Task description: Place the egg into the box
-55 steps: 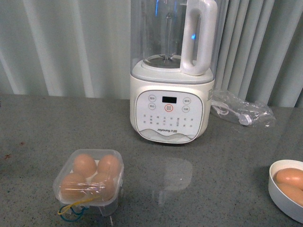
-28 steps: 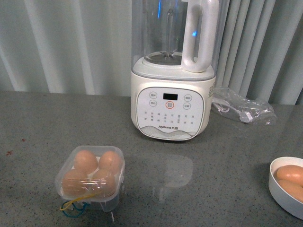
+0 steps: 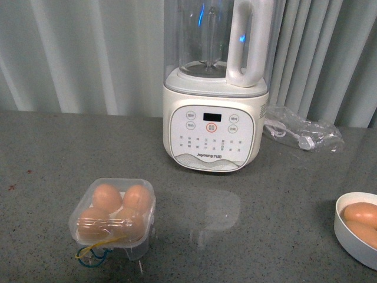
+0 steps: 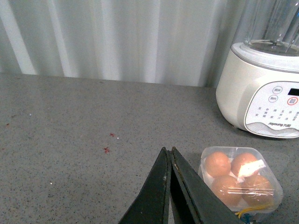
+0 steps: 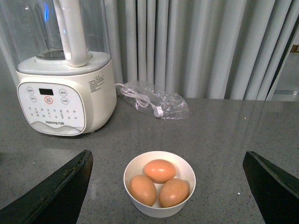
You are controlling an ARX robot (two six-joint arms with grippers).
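Observation:
The clear box (image 3: pixel 134 246) stands on the grey counter at the front left with its lid down over several orange-brown eggs (image 3: pixel 106 197). Yellow and blue string hangs at its front. In the left wrist view my left gripper (image 4: pixel 167 150) is shut and empty, its tips just beside the box (image 4: pixel 275 187) and above the counter. In the right wrist view my right gripper (image 5: pixel 167 156) is open wide, and between its fingers a white bowl (image 5: pixel 159 210) holds three eggs, one egg (image 5: pixel 159 170) being the farthest. Neither arm shows in the front view.
A large cream blender (image 3: pixel 213 127) stands at the back centre before a curtain. A clear bag with a cable (image 3: pixel 303 134) lies to its right. The white bowl (image 3: pixel 347 239) sits at the front view's right edge.
The front view has drifted slightly. The box, the bowl and the blender keep their places. Nothing was taken hold of or let go.

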